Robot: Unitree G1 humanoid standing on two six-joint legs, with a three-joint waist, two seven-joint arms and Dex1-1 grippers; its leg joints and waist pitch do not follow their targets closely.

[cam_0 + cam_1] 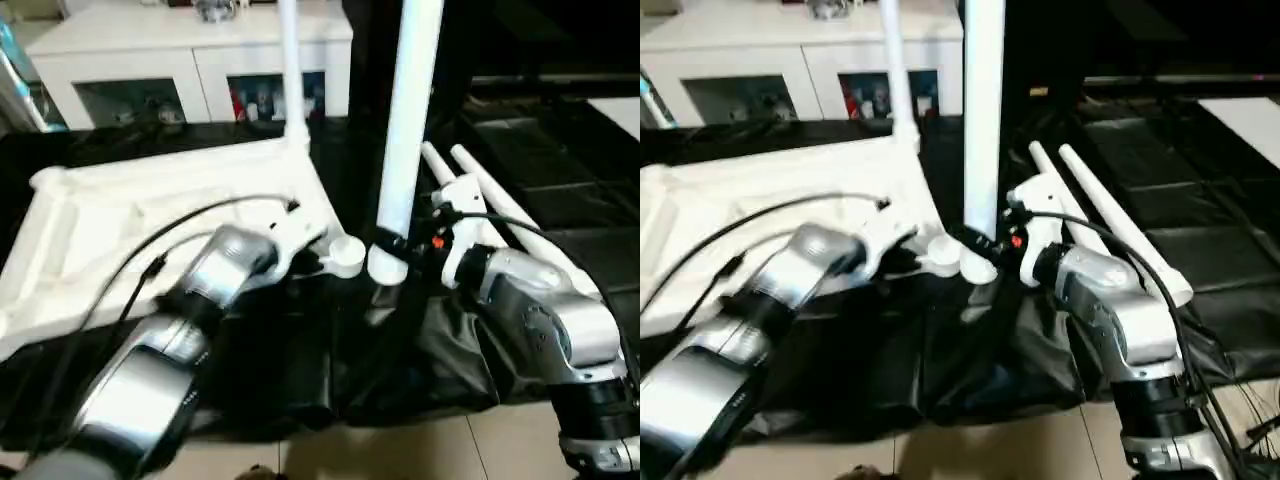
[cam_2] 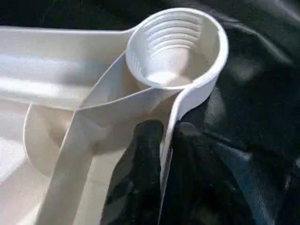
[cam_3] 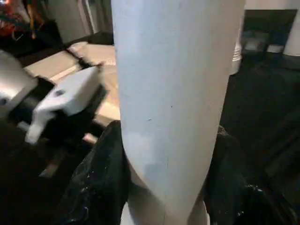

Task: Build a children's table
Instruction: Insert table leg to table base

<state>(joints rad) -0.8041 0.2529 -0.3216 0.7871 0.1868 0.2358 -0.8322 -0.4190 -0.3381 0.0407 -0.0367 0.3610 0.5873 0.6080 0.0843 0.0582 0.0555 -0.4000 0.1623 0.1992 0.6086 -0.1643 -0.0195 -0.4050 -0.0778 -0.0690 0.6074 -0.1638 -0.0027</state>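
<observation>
Left eye view has the white table top (image 1: 150,215) lying upside down on the black-covered bench (image 1: 560,210), its raised rim up and one long side running close to the bench's near edge. One leg (image 1: 290,70) already stands upright in the far corner socket beside the white cabinet (image 1: 190,60). The near corner socket (image 1: 345,255), a round threaded cup, sticks out past the top's outline over bare black cover. In the left wrist view the left hand (image 2: 166,136) has its two black fingers (image 2: 140,159) pinching the thin rim wall just behind that socket, one finger on each side of the wall. The right hand (image 1: 395,245) grips a second leg (image 1: 410,110) near its lower end, fingers pressed on either side of the tube, and holds it nearly upright; the leg's bottom end hangs just beside the open socket, not in it. Two more legs (image 1: 490,200) lie side by side on the bench behind the right hand, slanting toward the bench's right side. Between the top's right edge and those loose legs is a narrow strip of open cover where the held leg stands. Pale floor tiles (image 1: 400,450) show below the bench's front edge.
</observation>
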